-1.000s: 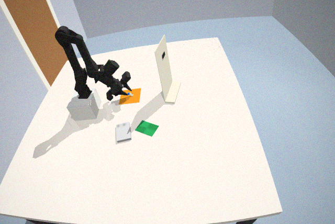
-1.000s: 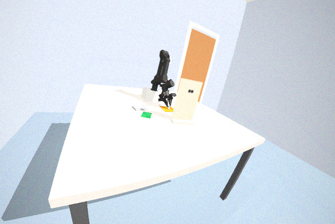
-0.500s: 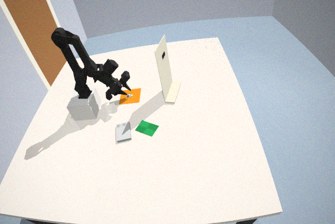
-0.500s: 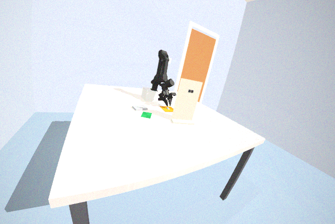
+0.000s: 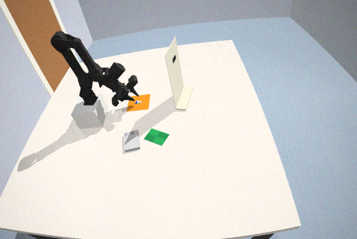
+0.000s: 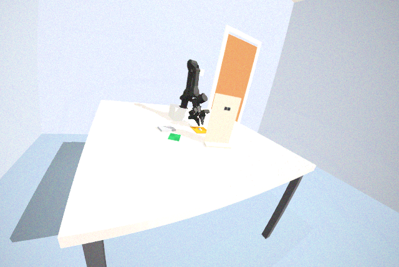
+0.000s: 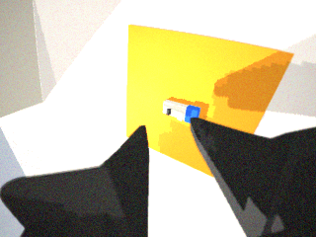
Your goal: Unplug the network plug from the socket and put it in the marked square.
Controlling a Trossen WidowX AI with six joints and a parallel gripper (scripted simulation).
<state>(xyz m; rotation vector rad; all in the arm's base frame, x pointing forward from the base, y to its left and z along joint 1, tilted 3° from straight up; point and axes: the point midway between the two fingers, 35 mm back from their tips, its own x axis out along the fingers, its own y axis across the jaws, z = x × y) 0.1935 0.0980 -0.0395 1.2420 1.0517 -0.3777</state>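
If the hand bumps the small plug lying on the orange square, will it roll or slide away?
The plug looks boxy and lies flat on the orange square, so it probably would not roll. It looks tiny beside the open hand, likely light, so a bump might slide it.

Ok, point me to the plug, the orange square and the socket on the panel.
plug (image 7: 178,109), wrist view, on its white body.
orange square (image 5: 143,103), top view, on its bare right part.
socket (image 5: 174,58), top view, on the dark opening in the panel.

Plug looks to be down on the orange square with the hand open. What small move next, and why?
Probably lift the hand straight up and back. The plug lies inside the orange square, the fingers are parted, but one fingertip looks close to the plug's blue end, so the arm isn't clear yet.
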